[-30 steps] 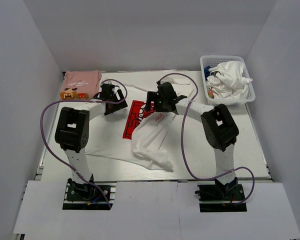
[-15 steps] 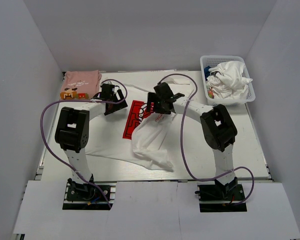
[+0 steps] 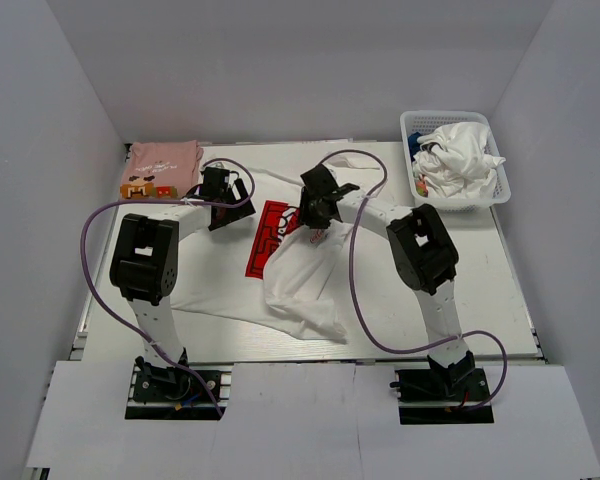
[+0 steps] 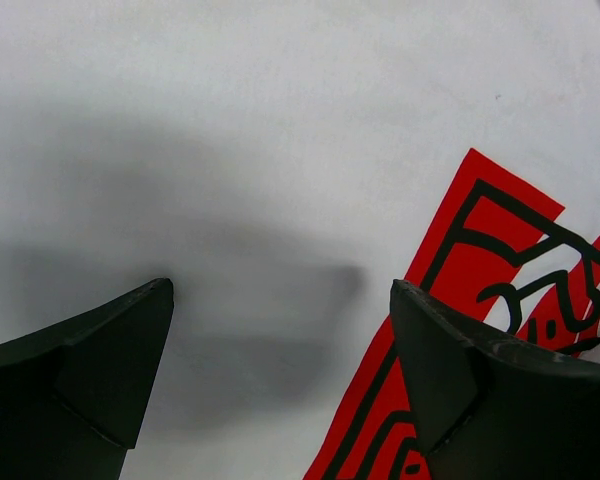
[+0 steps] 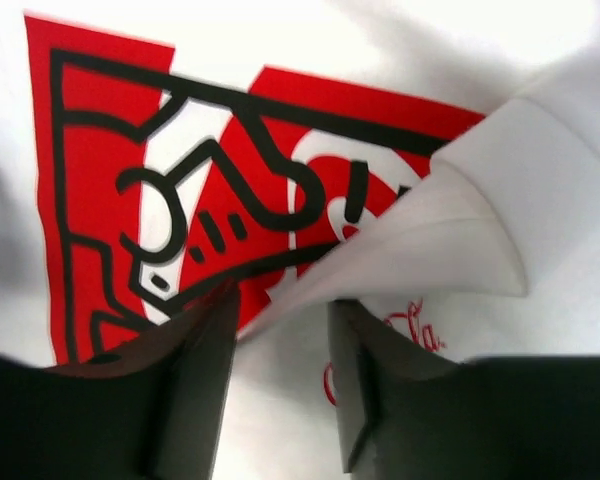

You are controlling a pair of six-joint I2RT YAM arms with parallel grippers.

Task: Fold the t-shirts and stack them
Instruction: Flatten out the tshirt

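**Right claw closing around a raised fold of the white t-shirt**

In the right wrist view, the right gripper (image 5: 280, 300) has its two dark fingers drawn partly together. A lifted fold of the white t-shirt (image 5: 480, 250) runs down into the narrow gap between them. Whether the cloth is actually pinched cannot be told.

Behind the fold lies the shirt's red square print (image 5: 100, 150), filled with thick black line drawing. Below the fold sits a scrap of red script (image 5: 400, 318), mostly hidden and unreadable.

In the left wrist view, the left gripper (image 4: 280, 290) hangs with its fingers spread wide and nothing between them. It is above plain white cloth, with the print's edge at lower right.

From above, the white t-shirt sprawls rumpled across the middle of the table (image 3: 480, 290), with both claws over its upper part. A folded pink t-shirt (image 3: 165, 158) with a small orange-brown print (image 3: 140, 187) lies at upper left. A white mesh basket (image 3: 458, 115) at upper right holds bunched white clothes (image 3: 460, 150). Purple cables (image 3: 365, 320) loop from both arms.
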